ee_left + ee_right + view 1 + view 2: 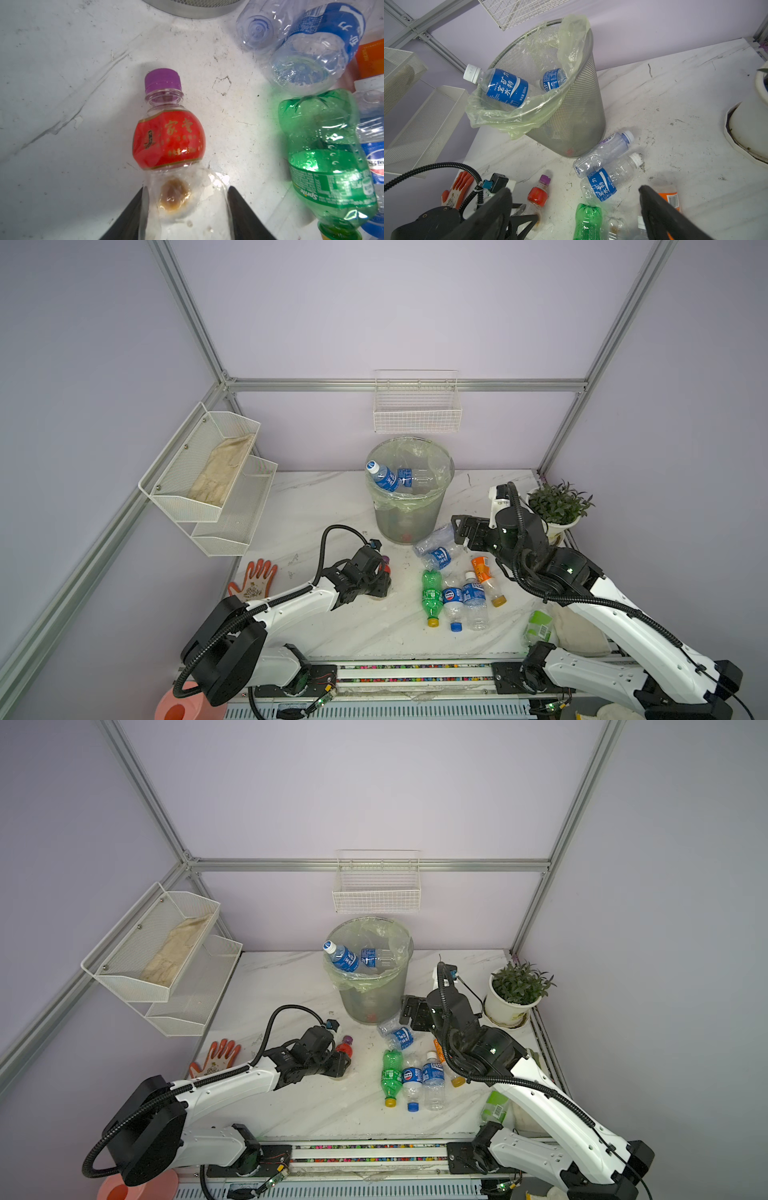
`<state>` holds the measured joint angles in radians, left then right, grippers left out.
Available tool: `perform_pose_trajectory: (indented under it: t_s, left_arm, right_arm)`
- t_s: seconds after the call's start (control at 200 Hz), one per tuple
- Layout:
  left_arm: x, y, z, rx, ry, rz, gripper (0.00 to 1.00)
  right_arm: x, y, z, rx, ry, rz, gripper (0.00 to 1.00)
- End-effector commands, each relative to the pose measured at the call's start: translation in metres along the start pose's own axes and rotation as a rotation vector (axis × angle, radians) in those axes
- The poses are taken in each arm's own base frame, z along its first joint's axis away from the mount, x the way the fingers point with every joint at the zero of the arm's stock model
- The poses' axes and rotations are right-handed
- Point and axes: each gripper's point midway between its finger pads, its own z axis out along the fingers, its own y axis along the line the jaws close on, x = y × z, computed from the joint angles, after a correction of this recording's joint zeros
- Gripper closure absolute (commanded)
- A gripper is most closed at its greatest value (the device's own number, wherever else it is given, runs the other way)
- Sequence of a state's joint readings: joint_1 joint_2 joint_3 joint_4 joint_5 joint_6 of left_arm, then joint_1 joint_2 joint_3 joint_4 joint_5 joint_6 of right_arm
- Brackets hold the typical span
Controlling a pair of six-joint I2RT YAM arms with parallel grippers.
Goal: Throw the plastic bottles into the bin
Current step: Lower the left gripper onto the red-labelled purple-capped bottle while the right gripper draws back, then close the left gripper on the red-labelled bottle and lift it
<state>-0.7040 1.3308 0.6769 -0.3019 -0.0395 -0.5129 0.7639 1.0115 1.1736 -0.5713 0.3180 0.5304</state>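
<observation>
One red-label bottle [168, 139], surely light and crushable, sits pinched at its clear belly by the left end effector [186, 188]; right end effector [575, 188] gapes empty.

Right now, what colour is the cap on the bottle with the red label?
Purple: the cap of the red-label bottle shows best in the left wrist view.
</observation>
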Motion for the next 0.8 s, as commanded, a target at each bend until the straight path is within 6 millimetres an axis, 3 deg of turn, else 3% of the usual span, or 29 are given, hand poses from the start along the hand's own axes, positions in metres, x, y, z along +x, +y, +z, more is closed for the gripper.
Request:
perform_pose_trajectory:
  t_s: [0.0, 0.35, 0.795]
  left_arm:
    - [0.009, 0.01, -0.007, -0.054, 0.037, 0.02, 0.55]
    - [0.008, 0.005, -0.012, -0.039, 0.035, 0.021, 0.58]
    - [-0.027, -0.014, -0.057, 0.042, -0.102, 0.026, 0.61]
  right_arm:
    - [0.002, -0.009, -0.004, 0.024, 0.0, 0.012, 0.03]
    - [0.003, -0.01, -0.008, 0.019, -0.001, 0.016, 0.03]
    - [0.005, -0.012, -0.008, 0.021, 0.001, 0.023, 0.03]
